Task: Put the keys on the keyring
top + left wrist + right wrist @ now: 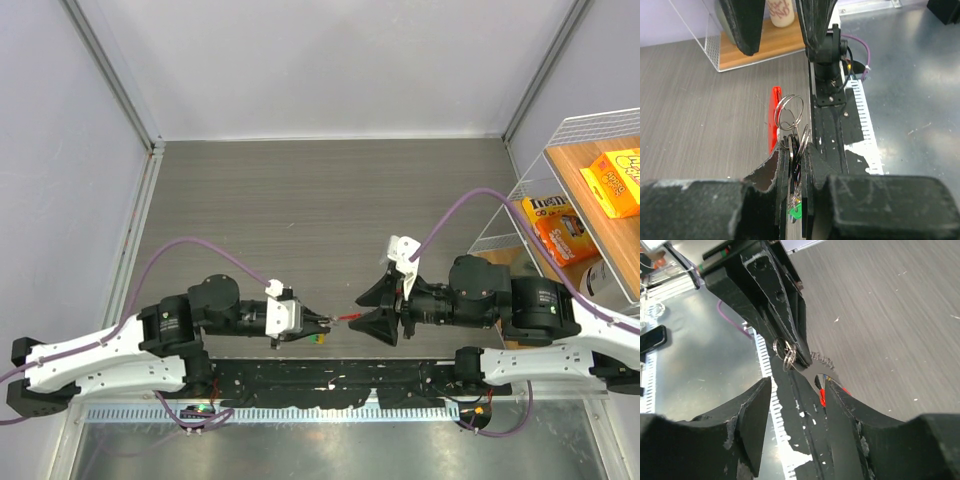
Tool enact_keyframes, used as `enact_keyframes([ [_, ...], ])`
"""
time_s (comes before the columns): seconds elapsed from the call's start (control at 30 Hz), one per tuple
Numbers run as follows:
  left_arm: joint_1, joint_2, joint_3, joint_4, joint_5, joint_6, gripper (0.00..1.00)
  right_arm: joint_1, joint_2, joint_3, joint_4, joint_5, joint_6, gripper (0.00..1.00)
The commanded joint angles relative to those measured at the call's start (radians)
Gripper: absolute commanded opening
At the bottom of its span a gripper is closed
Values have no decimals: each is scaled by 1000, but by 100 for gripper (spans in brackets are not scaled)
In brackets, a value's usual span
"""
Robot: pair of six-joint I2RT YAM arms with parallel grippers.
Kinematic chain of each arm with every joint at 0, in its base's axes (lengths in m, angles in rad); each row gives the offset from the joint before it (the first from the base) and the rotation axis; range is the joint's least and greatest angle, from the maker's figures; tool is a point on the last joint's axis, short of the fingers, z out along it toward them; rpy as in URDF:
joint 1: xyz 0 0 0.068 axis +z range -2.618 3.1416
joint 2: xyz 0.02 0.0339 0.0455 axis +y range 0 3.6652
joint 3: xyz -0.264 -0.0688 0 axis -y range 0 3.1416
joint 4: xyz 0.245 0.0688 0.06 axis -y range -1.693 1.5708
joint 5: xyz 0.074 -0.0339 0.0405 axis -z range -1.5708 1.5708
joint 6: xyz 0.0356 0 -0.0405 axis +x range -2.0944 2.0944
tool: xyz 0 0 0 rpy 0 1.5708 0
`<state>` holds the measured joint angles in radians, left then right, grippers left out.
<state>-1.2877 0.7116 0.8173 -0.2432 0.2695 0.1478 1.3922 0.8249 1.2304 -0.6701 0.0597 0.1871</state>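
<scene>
My left gripper [326, 322] is shut on the keyring, a bunch of silvery split rings [790, 112] with a red-headed key [774, 117] sticking out past the fingertips. A key with a green head [796, 212] hangs between the jaws, and a green and yellow bit [318, 339] shows under the gripper from above. My right gripper [377, 307] is open and empty, facing the left one with the red-headed key [346, 318] just in front of it. In the right wrist view the rings [786, 354] sit at the left gripper's tip [802, 354], beyond my open right gripper [797, 407].
A wire shelf [585, 130] with a wooden board and orange boxes [617, 182] stands at the right. A black base strip [330, 385] and white slotted rail [250, 412] run along the near edge. A phone [651, 339] lies on the metal surface.
</scene>
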Motion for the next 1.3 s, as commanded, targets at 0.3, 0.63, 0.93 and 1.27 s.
enact_keyframes([
  [0.3, -35, 72, 88, -108, 51, 87, 0, -1, 45, -5, 7, -23, 166, 50],
  [0.63, -51, 88, 108, -145, 27, 111, 0, 2, 111, 9, -16, -27, 207, 45],
  [0.93, -58, 78, 102, -151, 8, 119, 0, 1, 137, 15, -45, -44, 219, 39],
  [1.27, -62, 77, 98, -148, 2, 121, 0, -1, 157, 24, -43, -44, 218, 28],
])
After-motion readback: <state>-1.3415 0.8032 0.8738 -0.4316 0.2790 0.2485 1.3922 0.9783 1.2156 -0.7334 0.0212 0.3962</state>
